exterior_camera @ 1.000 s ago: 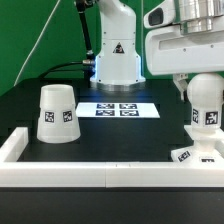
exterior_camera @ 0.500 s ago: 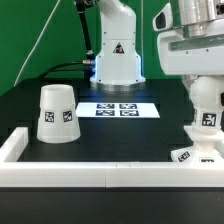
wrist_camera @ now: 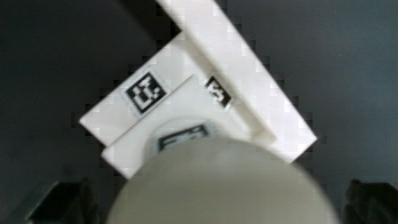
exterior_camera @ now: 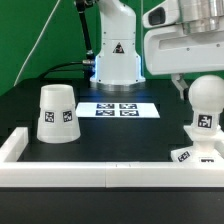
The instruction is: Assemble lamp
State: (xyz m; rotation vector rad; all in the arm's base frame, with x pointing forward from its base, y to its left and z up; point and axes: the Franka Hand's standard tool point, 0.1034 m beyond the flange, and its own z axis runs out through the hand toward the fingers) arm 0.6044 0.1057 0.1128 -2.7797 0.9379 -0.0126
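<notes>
The white bulb [exterior_camera: 206, 104] stands upright on the flat base [exterior_camera: 192, 156] at the exterior view's right, next to the front rail. My gripper [exterior_camera: 205, 88] hangs over the bulb's ball head, and one finger [exterior_camera: 178, 86] shows beside it. In the wrist view the ball head [wrist_camera: 217, 185] fills the space between my dark fingers [wrist_camera: 64, 202], with a gap on each side; my gripper [wrist_camera: 214, 205] is open. The tagged base [wrist_camera: 128, 122] lies below it. The cone shade [exterior_camera: 56, 113] stands upright at the exterior view's left.
The marker board [exterior_camera: 120, 109] lies flat mid-table. A long white rail [exterior_camera: 100, 174] borders the front and turns up at the left corner [exterior_camera: 15, 145]. The robot's pedestal [exterior_camera: 117, 60] stands at the back.
Half a second ago the gripper sat at about the same height; now it is still at the ball head. The bulb, base and shade have kept their places.
</notes>
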